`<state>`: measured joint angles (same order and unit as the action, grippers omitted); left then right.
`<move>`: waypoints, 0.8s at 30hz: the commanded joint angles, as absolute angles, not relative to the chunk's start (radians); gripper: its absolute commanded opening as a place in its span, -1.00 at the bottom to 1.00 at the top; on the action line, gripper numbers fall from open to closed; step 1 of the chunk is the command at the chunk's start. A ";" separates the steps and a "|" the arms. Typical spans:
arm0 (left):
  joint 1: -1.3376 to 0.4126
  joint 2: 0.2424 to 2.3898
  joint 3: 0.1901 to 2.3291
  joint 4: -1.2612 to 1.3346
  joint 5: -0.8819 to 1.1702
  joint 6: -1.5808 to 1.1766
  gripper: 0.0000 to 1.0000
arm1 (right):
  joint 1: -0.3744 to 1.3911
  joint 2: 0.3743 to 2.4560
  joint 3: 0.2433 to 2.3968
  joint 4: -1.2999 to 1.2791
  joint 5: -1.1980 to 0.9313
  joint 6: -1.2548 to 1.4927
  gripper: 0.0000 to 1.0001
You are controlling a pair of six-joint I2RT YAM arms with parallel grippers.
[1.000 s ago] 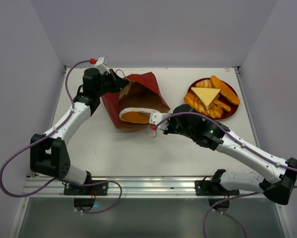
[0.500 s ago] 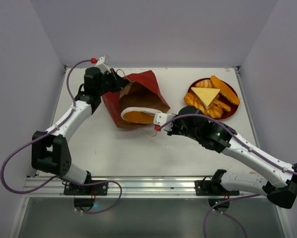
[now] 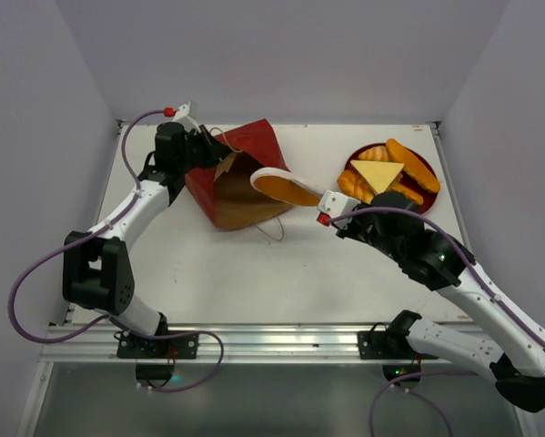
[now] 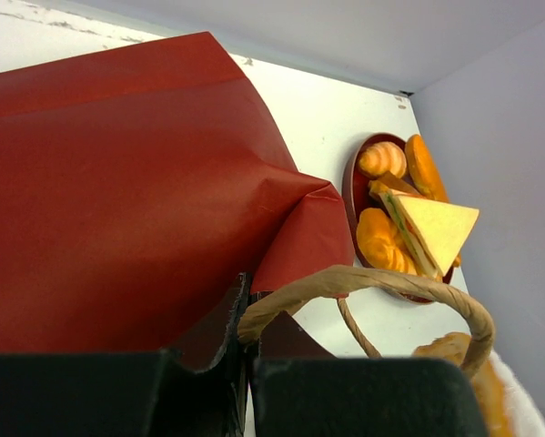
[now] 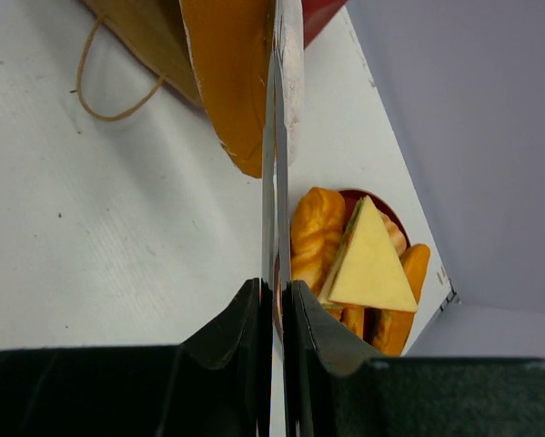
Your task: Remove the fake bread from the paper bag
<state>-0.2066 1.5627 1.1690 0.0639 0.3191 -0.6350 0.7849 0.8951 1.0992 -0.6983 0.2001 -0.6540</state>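
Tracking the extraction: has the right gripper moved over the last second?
Yes. The right gripper, shut on a bread piece, has swung from the paper bag mouth rightward toward the plate in the top view.

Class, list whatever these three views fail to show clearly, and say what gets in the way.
- Inside of the paper bag, top view: its red wall covers the deep end, so any remaining contents are unknowable.
- Held bread slice, right wrist view: cut off by the top edge.
- On the plate, top view: the yellow triangle covers whatever lies beneath.
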 commanded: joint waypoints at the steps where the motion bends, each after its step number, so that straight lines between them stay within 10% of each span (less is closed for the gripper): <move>1: -0.189 1.577 1.218 0.048 0.278 -0.612 -1.00 | 0.744 0.848 1.111 -0.675 0.251 -0.629 -1.00; 24: -0.164 1.450 1.121 0.038 0.351 -0.525 -1.00 | 0.272 0.910 1.204 -0.673 0.212 -0.586 -1.00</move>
